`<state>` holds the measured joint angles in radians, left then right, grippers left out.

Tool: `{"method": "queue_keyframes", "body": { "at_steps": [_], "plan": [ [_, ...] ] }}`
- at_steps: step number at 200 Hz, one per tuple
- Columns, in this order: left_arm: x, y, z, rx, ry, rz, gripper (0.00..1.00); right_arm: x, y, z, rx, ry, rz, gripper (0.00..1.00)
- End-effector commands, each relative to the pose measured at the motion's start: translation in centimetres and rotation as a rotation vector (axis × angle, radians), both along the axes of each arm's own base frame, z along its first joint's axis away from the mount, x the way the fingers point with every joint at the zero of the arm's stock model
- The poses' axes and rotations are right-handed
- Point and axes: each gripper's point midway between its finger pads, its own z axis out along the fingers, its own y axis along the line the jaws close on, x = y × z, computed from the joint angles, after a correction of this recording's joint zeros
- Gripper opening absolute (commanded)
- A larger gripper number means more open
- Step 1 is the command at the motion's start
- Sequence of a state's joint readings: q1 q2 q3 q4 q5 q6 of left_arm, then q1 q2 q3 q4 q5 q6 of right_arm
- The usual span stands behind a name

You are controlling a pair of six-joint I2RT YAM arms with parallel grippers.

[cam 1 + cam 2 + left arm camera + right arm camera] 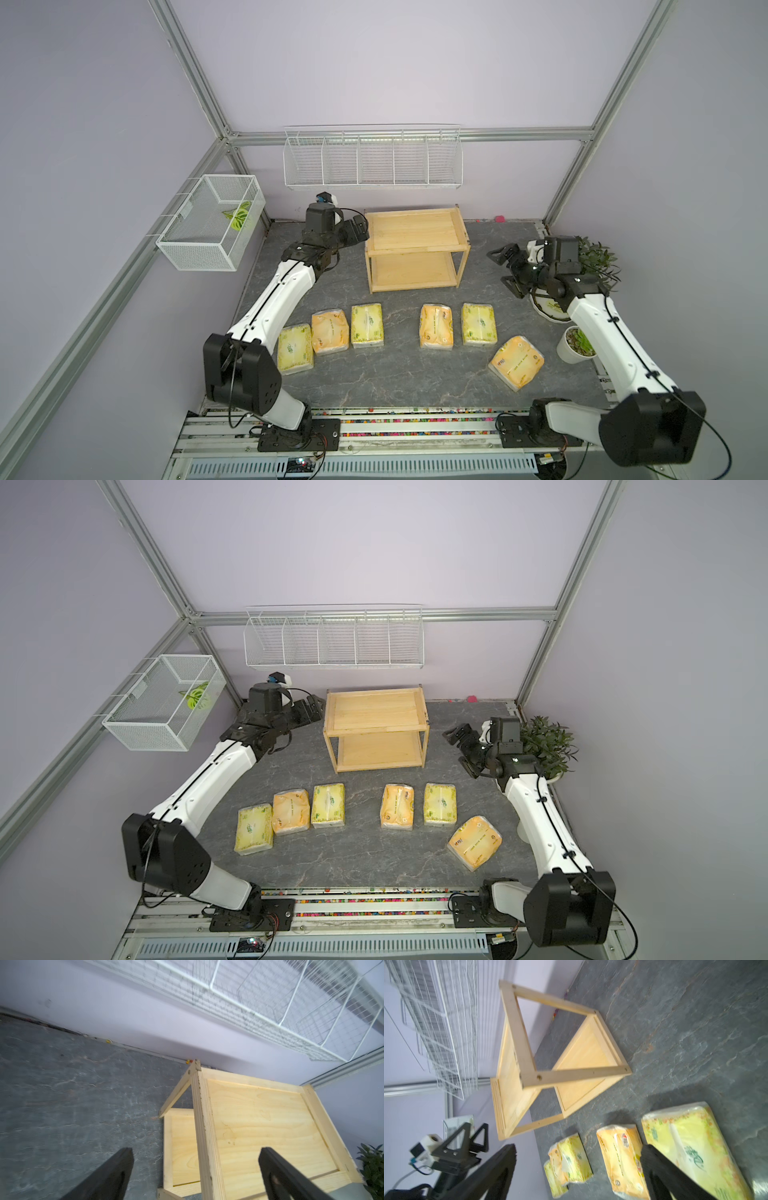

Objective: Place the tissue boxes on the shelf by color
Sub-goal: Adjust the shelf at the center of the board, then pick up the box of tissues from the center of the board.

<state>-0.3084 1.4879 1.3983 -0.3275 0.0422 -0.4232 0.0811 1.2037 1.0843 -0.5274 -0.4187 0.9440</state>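
Note:
Three orange tissue boxes (330,331) (435,326) (516,363) and three pale yellow-green ones (294,348) (367,325) (479,324) lie on the dark mat in front of the shelf (415,235). Both tiers of the light wooden shelf (376,712) hold nothing. My left gripper (357,230) hovers open at the shelf's left edge, its fingers straddling the top tray's rim (204,1126). To the shelf's right, my right gripper (503,271) is open and holds nothing. The right wrist view shows a yellow-green box (691,1138) and an orange box (620,1159) past its fingers.
A white wire divided rack (372,160) hangs on the back wall above the shelf. A white mesh basket (212,220) with a green leaf hangs at the left. A leafy potted plant (598,257) and a small white pot (577,345) stand behind my right arm.

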Motion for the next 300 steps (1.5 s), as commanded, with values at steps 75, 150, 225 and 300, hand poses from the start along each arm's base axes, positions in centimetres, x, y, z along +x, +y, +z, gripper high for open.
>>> {"method": "queue_keyframes", "body": {
  "at_steps": [75,150,225,300],
  "plan": [
    [-14.4,-7.0,-1.7,-0.04,0.071,-0.319,1.0,-12.6,8.5,-11.0,-0.34,0.127,0.362,0.98],
    [-17.9,-13.0,-12.1,-0.108,0.282,-0.4,1.0,-13.2,11.2,-15.1,-0.28,0.134,0.423,0.98],
    [-18.3,-16.6,-16.6,-0.195,0.369,-0.524,1.0,-12.6,11.7,-17.9,-0.271,0.19,0.403,0.98],
    [-16.9,-18.5,-20.4,-0.18,0.414,-0.538,1.0,-11.8,9.1,-20.5,-0.222,0.252,0.329,0.98]
  ]
}}
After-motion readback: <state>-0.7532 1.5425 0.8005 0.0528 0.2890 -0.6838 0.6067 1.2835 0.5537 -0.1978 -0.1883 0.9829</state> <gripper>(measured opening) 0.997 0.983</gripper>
